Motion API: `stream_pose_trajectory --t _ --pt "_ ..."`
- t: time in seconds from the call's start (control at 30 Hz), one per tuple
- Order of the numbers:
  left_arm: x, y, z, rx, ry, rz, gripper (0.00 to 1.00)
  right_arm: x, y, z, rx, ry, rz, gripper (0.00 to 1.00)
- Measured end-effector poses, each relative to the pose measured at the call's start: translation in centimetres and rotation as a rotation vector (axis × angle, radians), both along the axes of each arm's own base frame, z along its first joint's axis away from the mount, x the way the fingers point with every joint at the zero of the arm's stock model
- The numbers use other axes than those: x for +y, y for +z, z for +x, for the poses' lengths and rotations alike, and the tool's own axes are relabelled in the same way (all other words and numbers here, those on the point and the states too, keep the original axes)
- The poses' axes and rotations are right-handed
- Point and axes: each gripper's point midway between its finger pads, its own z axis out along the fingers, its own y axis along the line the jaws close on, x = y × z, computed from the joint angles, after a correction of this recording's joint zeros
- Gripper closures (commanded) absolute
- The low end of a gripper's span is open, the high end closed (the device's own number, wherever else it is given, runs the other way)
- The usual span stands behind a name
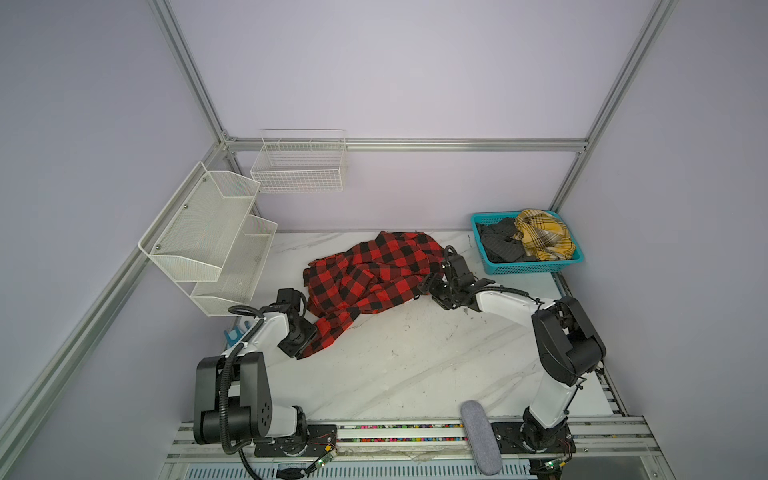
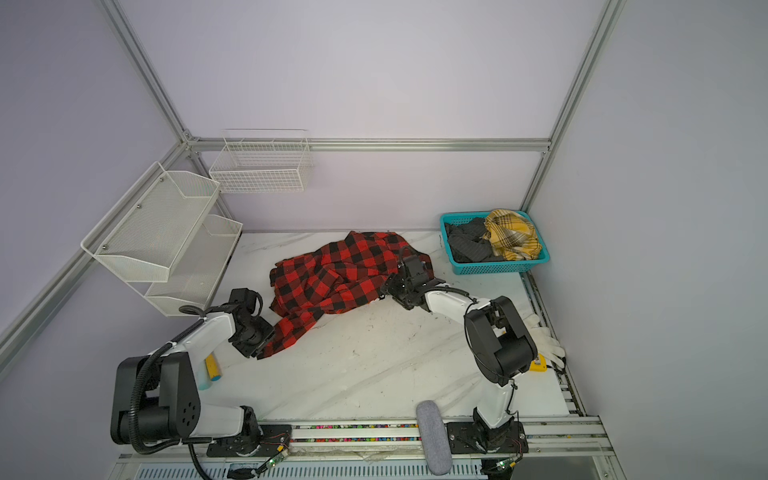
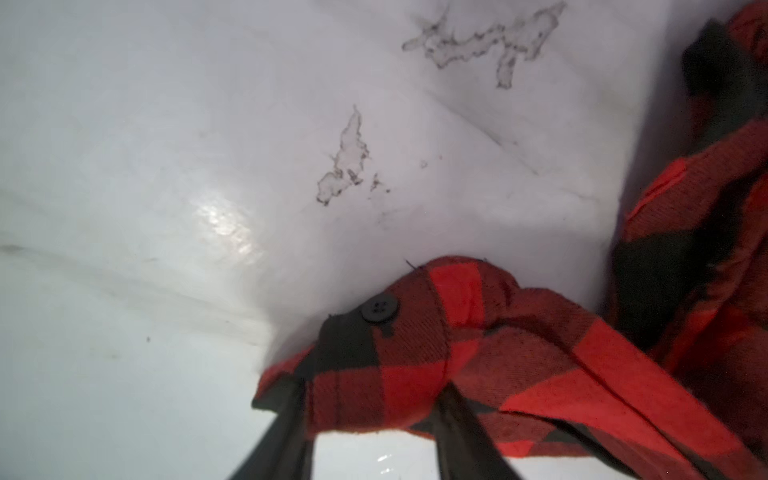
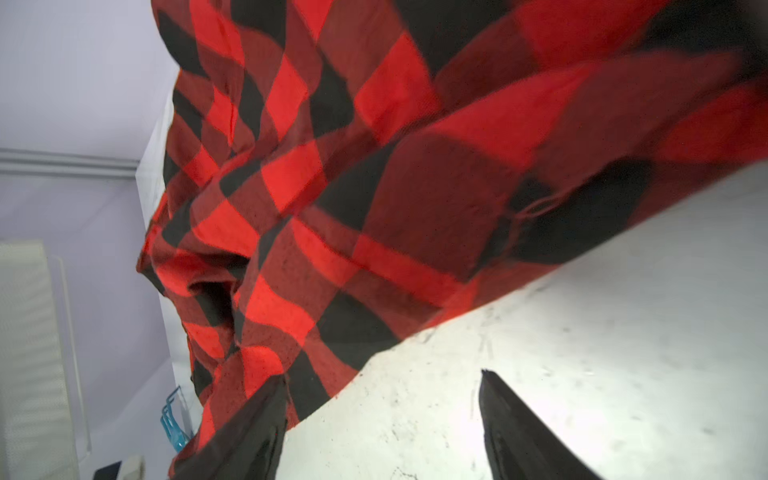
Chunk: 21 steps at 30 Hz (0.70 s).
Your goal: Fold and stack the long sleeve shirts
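The red-and-black check shirt (image 1: pixel 374 274) is seen crumpled and unfolded at the back middle of the table (image 1: pixel 415 374), one sleeve trailed toward the near left. That sleeve's buttoned cuff (image 3: pixel 374 332) is pinched between the narrowed jaws of the left gripper (image 3: pixel 374 399), low over the marble. The right gripper (image 4: pixel 382 378) is held wide at the shirt's right edge with nothing clamped: one finger (image 4: pixel 253 428) is against the hem, its mate over bare tabletop. Now the risk: only a thin bite of cuff appears to be held, so it could be lost on a sharp pull, or the whole heap could be dragged rather than the sleeve spread. If the right jaws are closed here, several layers may be caught together and a twist locked in. Room is judged generous toward the front, where the top is bare. Less is offered by the back wall, by the mesh shelf (image 1: pixel 199 237) on the left, and by the teal basket (image 1: pixel 536 269) of other clothes (image 1: pixel 540 237) at the right rear.
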Motion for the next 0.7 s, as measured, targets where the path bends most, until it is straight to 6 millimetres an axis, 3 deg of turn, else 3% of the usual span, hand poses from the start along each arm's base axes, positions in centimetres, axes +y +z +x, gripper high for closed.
stream_pose_trajectory --t 0.13,0.23,0.5,0.7 --pt "-0.4 1.6 0.5 -0.067 -0.022 -0.015 1.0 -4.8 1.7 1.8 -0.036 -0.088 0.006 0.23" --pt "-0.7 4.8 0.8 -0.161 -0.051 0.0 1.0 -6.9 1.9 2.9 -0.039 -0.117 0.015 0.23" --pt "-2.9 20.8 4.4 -0.645 -0.151 0.011 1.0 -5.1 0.8 3.9 0.008 -0.044 0.072 0.3" --pt "-4.4 27.2 6.2 -0.781 -0.187 -0.029 1.0 -4.4 0.8 3.5 0.033 -0.029 0.109 0.29"
